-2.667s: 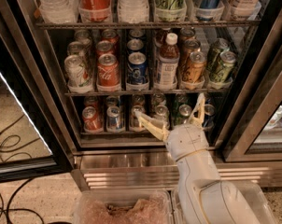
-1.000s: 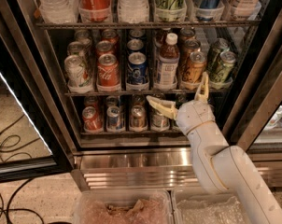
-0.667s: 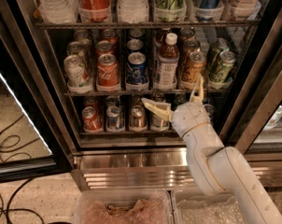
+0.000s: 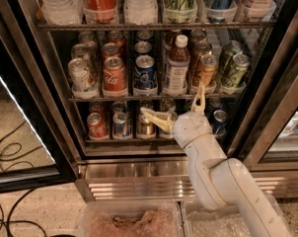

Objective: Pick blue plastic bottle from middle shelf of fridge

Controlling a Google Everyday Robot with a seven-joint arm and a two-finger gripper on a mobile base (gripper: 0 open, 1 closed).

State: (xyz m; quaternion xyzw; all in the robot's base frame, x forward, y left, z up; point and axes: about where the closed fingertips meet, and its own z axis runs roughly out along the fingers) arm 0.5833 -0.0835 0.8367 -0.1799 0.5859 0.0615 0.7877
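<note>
The blue plastic bottle [image 4: 177, 65] stands upright on the middle shelf [image 4: 114, 98] of the fridge [image 4: 30, 68]. It has a white cap, a dark drink and a pale label, and cans stand on both sides of it. My gripper [image 4: 174, 102] is open just below and in front of the bottle, at the shelf's front rail. One finger [image 4: 156, 118] points left across the lower shelf's cans. The other finger [image 4: 201, 95] points up beside an orange can. Nothing is between them.
A blue Pepsi can [image 4: 145, 73] and a red Coke can [image 4: 114, 74] stand left of the bottle, an orange can [image 4: 206, 72] and green cans [image 4: 234, 70] right. Large bottles and cans fill the top shelf [image 4: 154, 26]. Two plastic bins [image 4: 129, 221] sit below the steel base ledge [image 4: 134, 174].
The arm has moved a little at about the same height, and over the last second the open gripper has drifted slightly left. The bottle has not moved.
</note>
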